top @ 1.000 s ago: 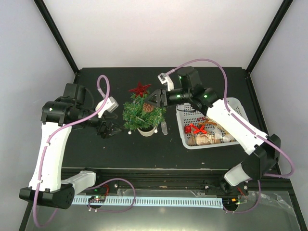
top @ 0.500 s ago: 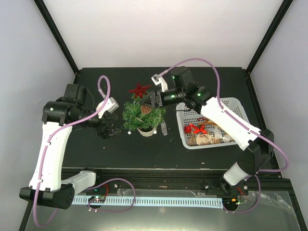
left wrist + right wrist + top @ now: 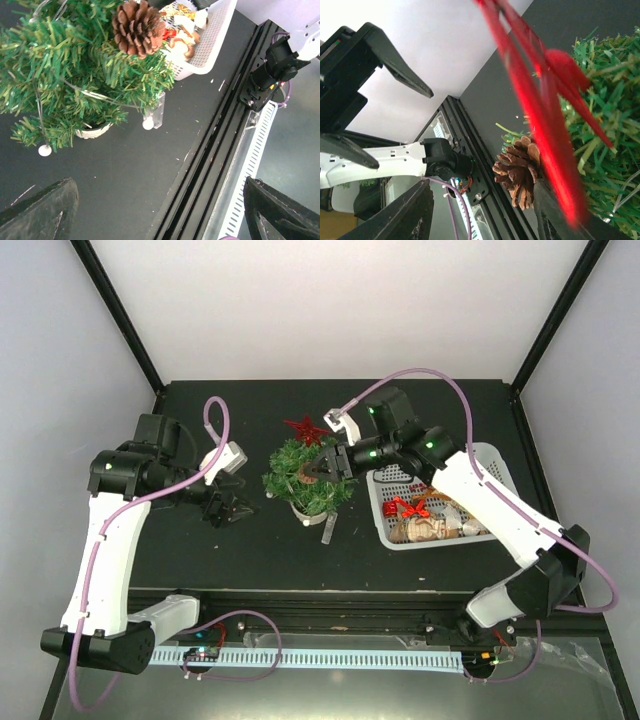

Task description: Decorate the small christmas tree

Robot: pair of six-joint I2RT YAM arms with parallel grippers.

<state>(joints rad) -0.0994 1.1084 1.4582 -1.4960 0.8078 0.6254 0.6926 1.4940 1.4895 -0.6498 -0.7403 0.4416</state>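
The small christmas tree [image 3: 305,485], bushy green on a whitish base [image 3: 92,131], stands mid-table with a red star [image 3: 308,430] at its far side. A brown pine cone [image 3: 312,476] rests in its top branches. My right gripper [image 3: 323,468] hovers over the treetop, open. In the right wrist view the pine cone [image 3: 517,170] lies beside one finger [image 3: 555,215], well apart from the other, and the star [image 3: 545,100] is a red blur. My left gripper [image 3: 228,508] is open and empty, well above the table left of the tree [image 3: 75,75].
A white basket [image 3: 478,455] of ornaments stands right of the tree. A clear icicle ornament [image 3: 327,527] hangs from the tree just in front of its base. A white bead [image 3: 45,150] hangs off a low branch. The table's rail edge [image 3: 220,150] is near.
The right gripper has moved a little toward the front at the treetop and narrowed slightly. The tree, with its star, has shifted right, and the icicle has moved nearer. The left arm is unmoved.
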